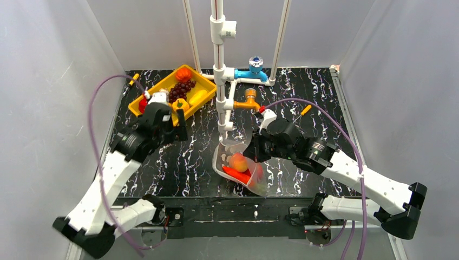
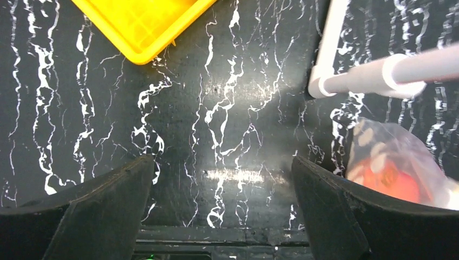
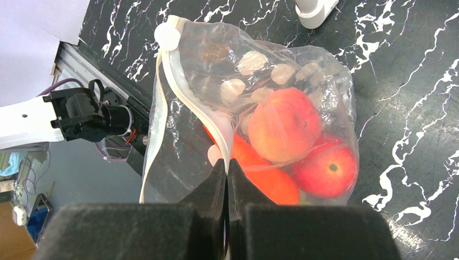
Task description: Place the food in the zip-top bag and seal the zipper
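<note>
The clear dotted zip-top bag (image 1: 241, 165) stands near the table's front edge with its mouth open. Inside lie a peach (image 3: 284, 124), a red round fruit (image 3: 327, 170) and a long orange-red piece (image 3: 265, 173). My right gripper (image 3: 227, 161) is shut on the zipper (image 3: 187, 97), a whitish strip along the mouth. My left gripper (image 2: 222, 179) hangs open and empty over bare table, between the yellow tray (image 1: 157, 86) and the bag (image 2: 389, 141). More food rests in the tray: dark purple grapes (image 1: 181, 89), an orange-red piece (image 1: 183, 74) and yellow pieces (image 1: 198, 97).
A white pipe frame (image 1: 219, 70) with a blue valve (image 1: 254, 70) and an orange valve (image 1: 249, 100) stands just behind the bag; its pipes (image 2: 379, 76) cross the left wrist view. Grey walls enclose the black marbled table (image 1: 303, 97).
</note>
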